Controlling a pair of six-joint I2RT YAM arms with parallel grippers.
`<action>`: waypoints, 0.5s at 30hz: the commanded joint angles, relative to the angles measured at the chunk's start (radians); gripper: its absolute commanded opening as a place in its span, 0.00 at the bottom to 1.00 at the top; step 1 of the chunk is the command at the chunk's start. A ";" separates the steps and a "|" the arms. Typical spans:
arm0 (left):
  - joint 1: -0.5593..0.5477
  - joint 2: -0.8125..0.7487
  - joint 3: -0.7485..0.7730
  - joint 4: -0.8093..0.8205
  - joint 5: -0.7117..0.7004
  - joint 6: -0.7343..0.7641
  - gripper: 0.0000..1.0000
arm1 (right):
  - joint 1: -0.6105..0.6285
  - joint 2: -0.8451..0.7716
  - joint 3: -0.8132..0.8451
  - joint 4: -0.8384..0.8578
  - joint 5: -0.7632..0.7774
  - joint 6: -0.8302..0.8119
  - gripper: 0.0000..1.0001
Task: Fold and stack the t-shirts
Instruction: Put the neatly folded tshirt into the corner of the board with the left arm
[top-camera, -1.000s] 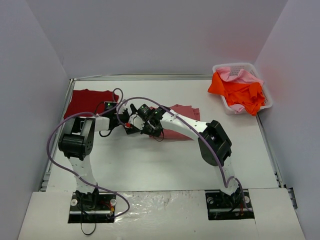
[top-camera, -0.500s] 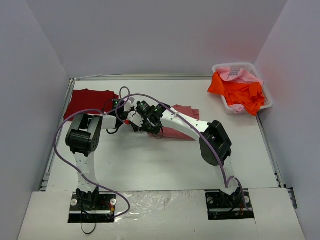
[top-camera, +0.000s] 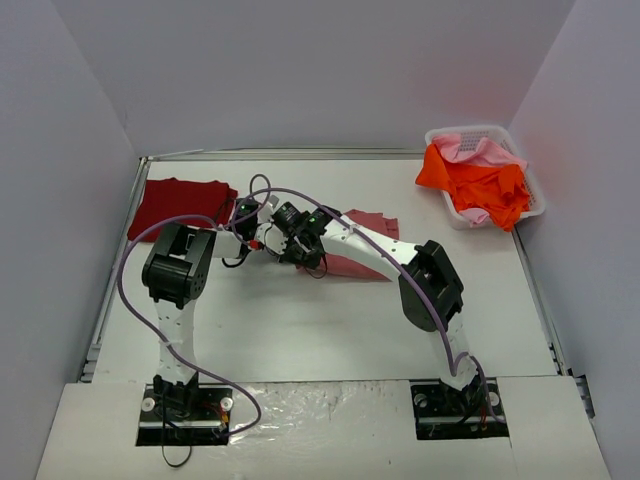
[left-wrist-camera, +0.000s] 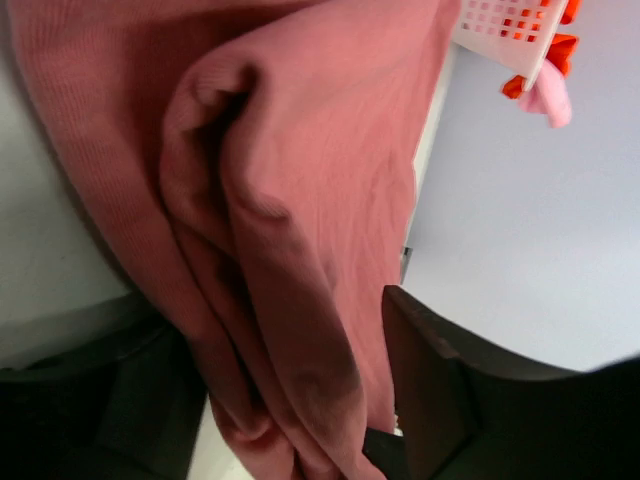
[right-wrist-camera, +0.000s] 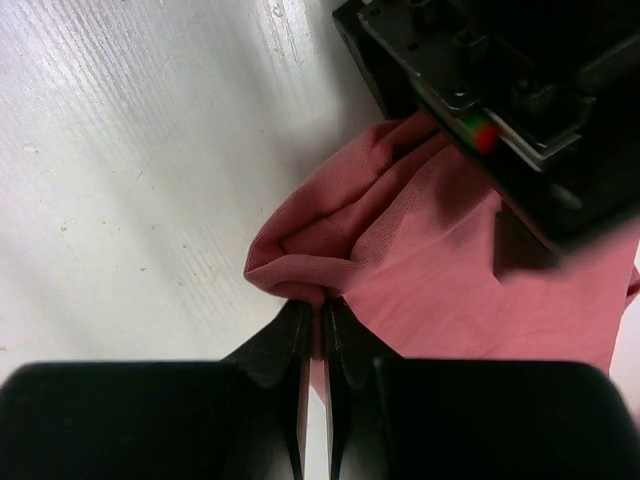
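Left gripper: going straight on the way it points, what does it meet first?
The bunched fold of the muted rose-red cloth t-shirt, which lies between the fingers of the left gripper; the exact gap is unclear.

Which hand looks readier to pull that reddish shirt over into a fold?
Right. The right hand is clamped shut on an edge of the rose-red t-shirt; the left hand has its fingers apart around cloth, seemingly not gripping yet.

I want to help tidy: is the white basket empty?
Not empty: the white basket holds an orange t-shirt and pink t-shirt, spilling over its rim.
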 joint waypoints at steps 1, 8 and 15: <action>-0.015 0.059 0.008 -0.014 -0.028 0.009 0.60 | -0.006 -0.007 0.034 -0.050 0.003 -0.013 0.00; -0.020 0.109 0.040 0.018 -0.013 -0.004 0.20 | -0.006 -0.011 0.024 -0.056 -0.008 -0.014 0.00; -0.022 0.097 0.077 -0.023 -0.002 0.061 0.02 | -0.002 -0.021 0.001 -0.107 -0.072 -0.032 0.52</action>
